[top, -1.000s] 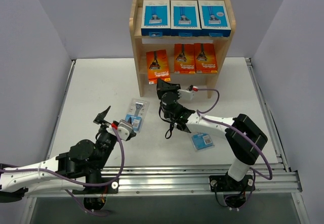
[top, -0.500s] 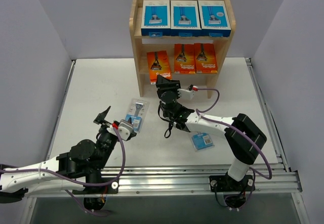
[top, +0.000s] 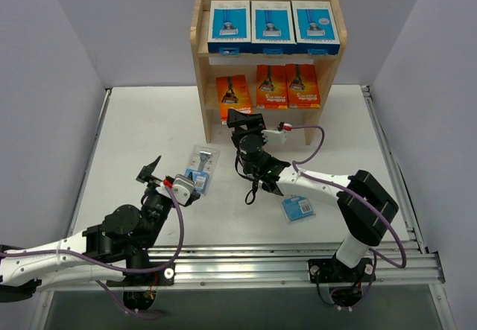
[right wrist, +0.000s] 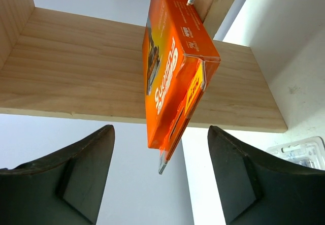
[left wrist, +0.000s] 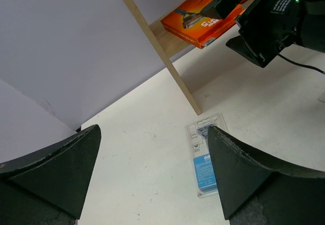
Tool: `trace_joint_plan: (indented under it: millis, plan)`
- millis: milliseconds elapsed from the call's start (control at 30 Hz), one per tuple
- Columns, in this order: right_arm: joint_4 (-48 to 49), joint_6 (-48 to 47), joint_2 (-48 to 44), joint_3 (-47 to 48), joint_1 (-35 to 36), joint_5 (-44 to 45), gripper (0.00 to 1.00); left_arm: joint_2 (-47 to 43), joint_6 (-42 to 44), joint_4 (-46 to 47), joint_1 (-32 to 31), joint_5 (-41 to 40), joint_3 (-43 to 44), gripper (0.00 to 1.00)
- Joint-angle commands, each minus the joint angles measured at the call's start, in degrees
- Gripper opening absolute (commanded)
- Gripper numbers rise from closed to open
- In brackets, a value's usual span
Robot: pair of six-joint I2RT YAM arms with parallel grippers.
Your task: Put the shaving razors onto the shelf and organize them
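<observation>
Found the left gripper (left wrist: 152,184) spread wide and empty, with a blister card (left wrist: 205,159) flat on the table (left wrist: 152,133) just past its right finger. Found the right gripper (right wrist: 160,174) parted too, gripping nothing, with an orange box (right wrist: 172,72) tilted straight ahead between the fingers, on the shelf (right wrist: 76,67). Beyond, noted two more orange boxes (top: 287,84), with blue boxes (top: 270,23) above.

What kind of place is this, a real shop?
Probably a robot lab, not a shop: grey walls around a white table, a left arm and right arm bolted to a metal rail, and one small wooden shelf of razor packs.
</observation>
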Motion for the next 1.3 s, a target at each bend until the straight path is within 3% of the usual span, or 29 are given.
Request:
trace_joint_plan:
  millis: [0,300,400,533,567,733,800,1000,1100,1267]
  plan:
    - [-1.48,-1.56,-5.19,-0.89,-0.15,0.96,0.73,-0.37,-1.06,0.52,0.76,-0.58,1.09,0.95]
    - [-3.41,-6.13,-18.19,-10.46,0.12,-1.85,0.76,-0.38,-4.05,-0.71,1.99,-1.72,3.19,0.97]
    - [-7.00,-8.06,-23.64,-12.58,0.03,-4.92,0.75,1.72,-11.06,-6.83,4.00,0.64,7.13,0.95]
    - [-13.33,-13.68,-32.50,-15.65,-0.14,-8.62,0.74,7.17,-26.52,-17.04,11.64,11.95,14.25,0.94]
    - [-15.26,-15.78,-34.01,-15.92,-0.23,-9.15,0.74,8.66,-32.03,-19.67,15.40,18.08,15.32,0.94]
    - [-28.62,-22.83,-43.32,-16.45,-0.67,-9.94,0.73,16.23,-44.38,-20.14,28.07,37.09,19.63,0.95]
    - [-35.71,-25.54,-45.44,-15.93,-0.85,-9.94,0.67,18.68,-50.18,-18.82,35.27,47.37,20.25,0.95]
    - [-45.25,-28.90,-54.57,-18.73,-1.02,-13.10,0.53,24.31,-68.72,-3.64,53.63,77.40,17.36,0.96]
    - [-50.96,-28.29,-60.02,-20.57,-1.11,-13.72,0.44,28.00,-77.25,5.68,58.40,84.30,16.21,1.00]
    - [-57.11,-25.92,-68.20,-22.95,-1.37,-13.29,0.37,34.32,-82.01,11.58,60.96,87.57,17.26,0.88]
